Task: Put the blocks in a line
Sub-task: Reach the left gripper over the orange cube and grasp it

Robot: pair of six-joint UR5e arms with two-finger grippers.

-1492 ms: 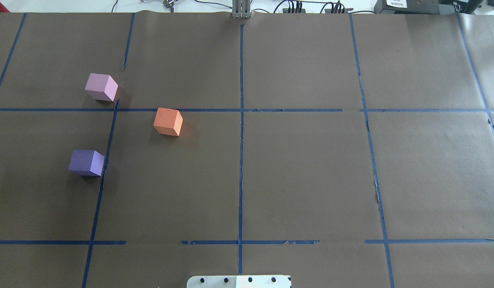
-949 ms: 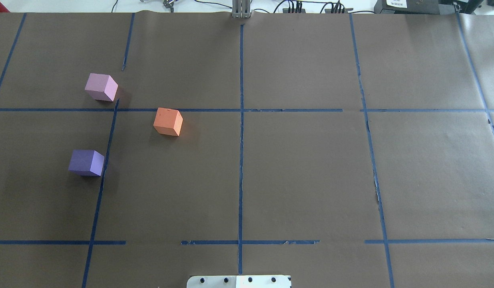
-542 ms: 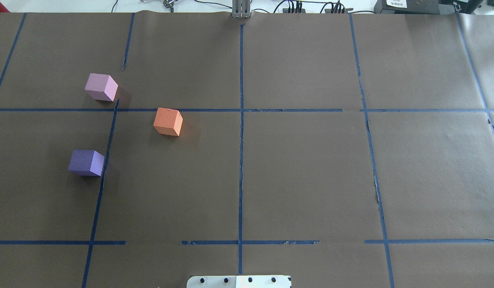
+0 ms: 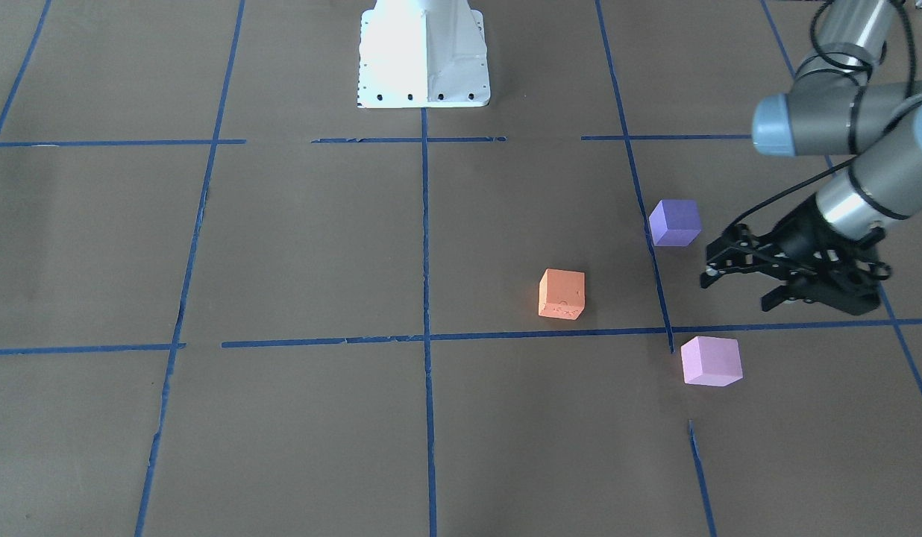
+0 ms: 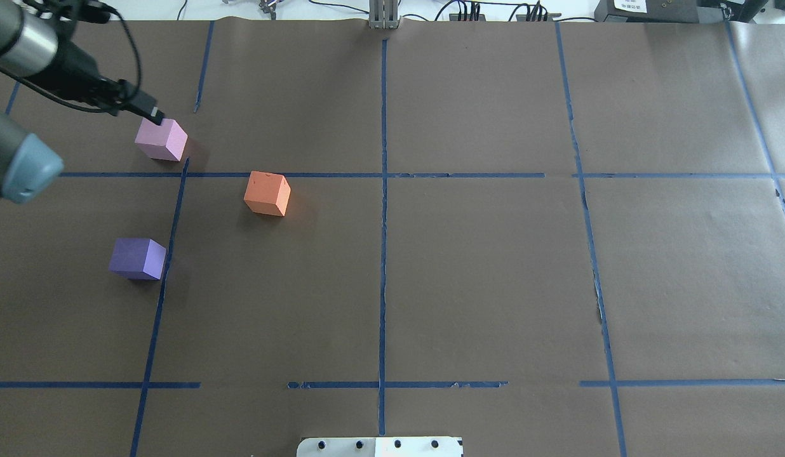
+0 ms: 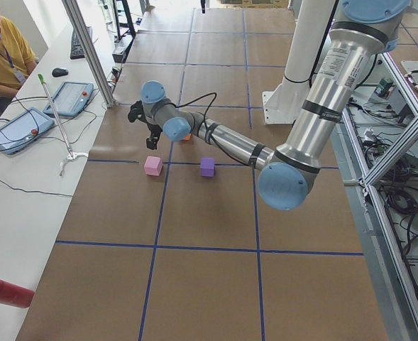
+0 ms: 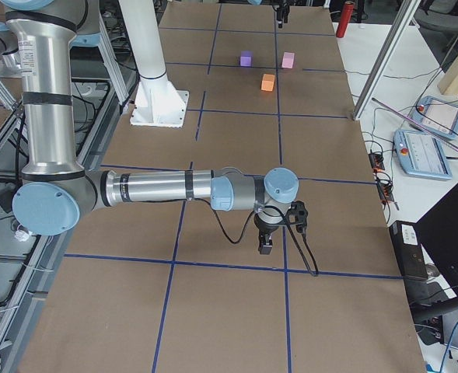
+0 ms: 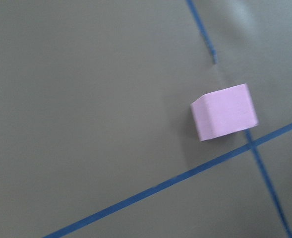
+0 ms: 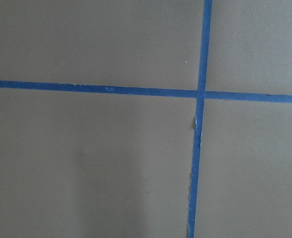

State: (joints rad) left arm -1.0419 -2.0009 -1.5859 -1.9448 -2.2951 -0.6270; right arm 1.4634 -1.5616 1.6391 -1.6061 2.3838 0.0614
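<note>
Three cubes sit apart on the brown paper, on the robot's left half. These are the light pink block (image 5: pixel 161 138) (image 4: pixel 711 360), the orange block (image 5: pixel 267 193) (image 4: pixel 562 293) and the violet-purple block (image 5: pixel 137 258) (image 4: pixel 675 222). My left gripper (image 4: pixel 737 291) is open and empty, above the table near the pink block. In the overhead view its tip (image 5: pixel 150 111) is at the pink block's far left corner. The left wrist view shows the pink block (image 8: pixel 225 111). My right gripper (image 7: pixel 265 245) hangs over bare paper far from the blocks; it is open.
Blue tape lines (image 5: pixel 383 254) divide the paper into a grid. The robot's white base plate (image 4: pixel 424 52) is at the near middle edge. An operator (image 6: pixel 3 53) sits at a side table with tablets (image 6: pixel 70 99), beyond the table's far edge.
My left arm has come into the overhead view from the upper left and now reaches toward the pink block. The three blocks have not moved.
</note>
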